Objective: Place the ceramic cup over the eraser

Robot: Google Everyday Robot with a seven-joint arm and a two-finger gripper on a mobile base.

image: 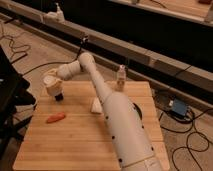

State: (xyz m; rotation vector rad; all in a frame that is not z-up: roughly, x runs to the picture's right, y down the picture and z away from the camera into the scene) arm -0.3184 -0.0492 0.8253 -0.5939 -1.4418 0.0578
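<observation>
The robot's arm (117,122) is a smooth off-white shell, thick and tube-like at the near end, where a line of small dark dots, perhaps screws, runs along its side, and slimmer toward the far left. A rounded, ball-like joint (85,61) sits at the far bend, with a second, smaller rounded joint on the short link running left from it. The gripper (52,86), at the far left end of the arm over the wooden table's far left corner, looks black, in contrast to the rest of the body.
</observation>
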